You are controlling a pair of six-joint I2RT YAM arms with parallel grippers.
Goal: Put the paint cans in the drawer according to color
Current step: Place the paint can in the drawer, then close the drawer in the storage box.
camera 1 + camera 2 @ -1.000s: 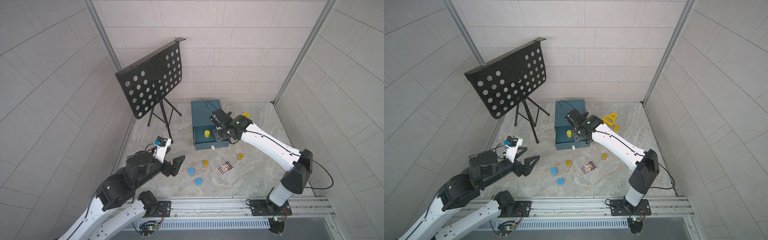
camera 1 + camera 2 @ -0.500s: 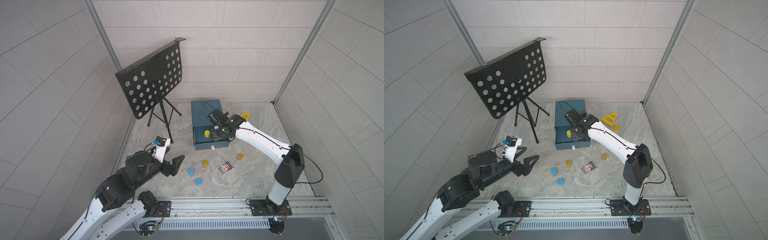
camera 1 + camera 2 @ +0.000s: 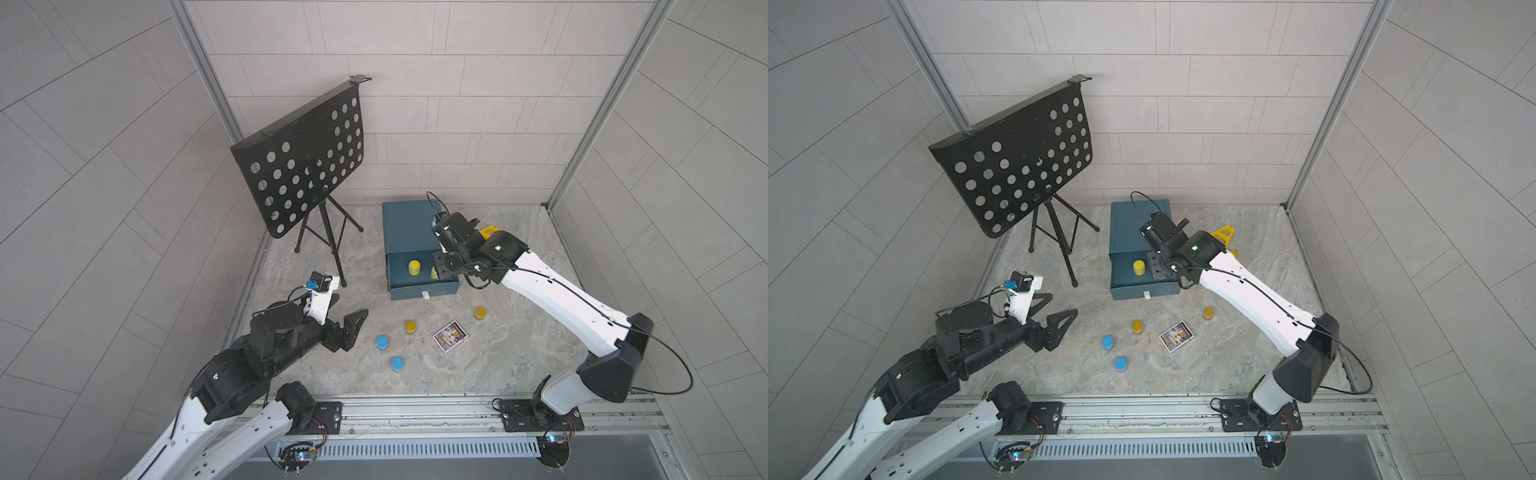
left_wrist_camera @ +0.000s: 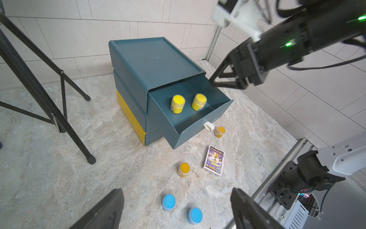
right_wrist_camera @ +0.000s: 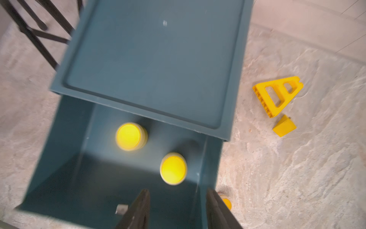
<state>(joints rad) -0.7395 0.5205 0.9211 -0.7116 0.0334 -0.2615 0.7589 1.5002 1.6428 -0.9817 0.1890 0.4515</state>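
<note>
Widened since a second ago, my right claw (image 5: 177,190) gapes empty, yellow can (image 5: 173,168) just ahead; left claw (image 4: 176,190) wide too.

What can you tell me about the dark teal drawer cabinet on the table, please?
The cabinet looks like matte teal plastic: boxy, three stacked tiers, a shallow recessed top, the lowest tier yellow-sided. It stands upright on the marbled table. Its top drawer is pulled out, with a small white pull tab on the front; the lower tiers are shut. Inside, a yellow paint can and a second yellow can stand upright, apart.
</note>
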